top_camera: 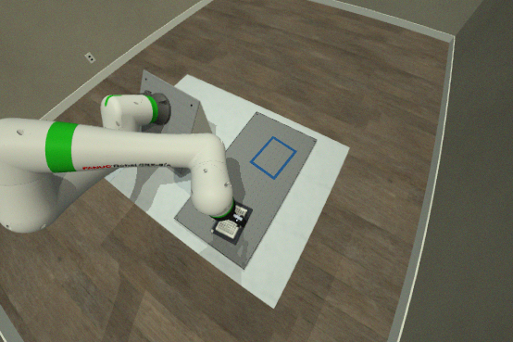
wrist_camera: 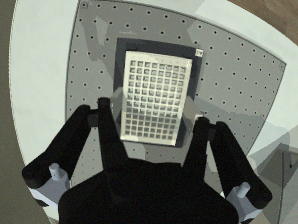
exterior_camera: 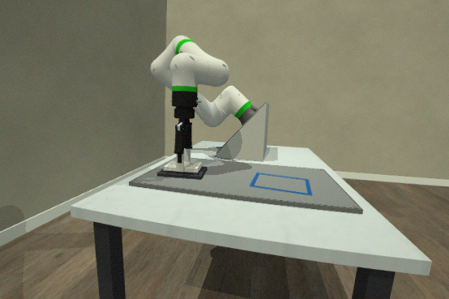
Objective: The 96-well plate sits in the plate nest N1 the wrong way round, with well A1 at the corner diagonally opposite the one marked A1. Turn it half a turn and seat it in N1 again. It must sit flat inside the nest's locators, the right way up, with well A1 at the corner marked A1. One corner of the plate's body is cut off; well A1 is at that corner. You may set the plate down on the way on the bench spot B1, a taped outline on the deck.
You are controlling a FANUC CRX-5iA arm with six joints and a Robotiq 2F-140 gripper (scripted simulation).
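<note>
room: beige walls, wood-plank floor [top_camera: 324, 49], pale skirting, wall socket [top_camera: 90, 57] on the left wall in top view.

table [exterior_camera: 251, 229]: white top, dark legs, seen from its near edge in exterior view.

deck [exterior_camera: 227, 189]: grey perforated board lying on the table, long side running left-right in exterior view.

bench spot b1 [top_camera: 259, 150]: blue taped outline on the deck, right part in exterior view, far part in top view. well apart from the nest.

plate nest n1 [exterior_camera: 162, 172]: dark flat frame at the left end of the deck in exterior view; near end in top view. small white tag at one far corner of the nest in wrist view; text too small to read.

96-well plate [wrist_camera: 157, 96]: pale body w/ well grid, right way up, sits at n1, inside the dark frame as seen from the wrist cam. looks level in exterior view. cut corner not clear enough to place.

arm [top_camera: 139, 151]: white w/ green bands, mounted on a grey wedge-shaped pedestal [exterior_camera: 259, 140] at the far side of the table; forearm reaches over the deck, wrist pointing straight down above n1.

gripper [exterior_camera: 183, 159]: black, vertical, fingers down at the plate. clamped on the 96-well plate, one finger [wrist_camera: 111, 137] on each long side, pads against the plate's side walls, approx mid-length. jaws about half spread, stopped by the plate's width.
</note>
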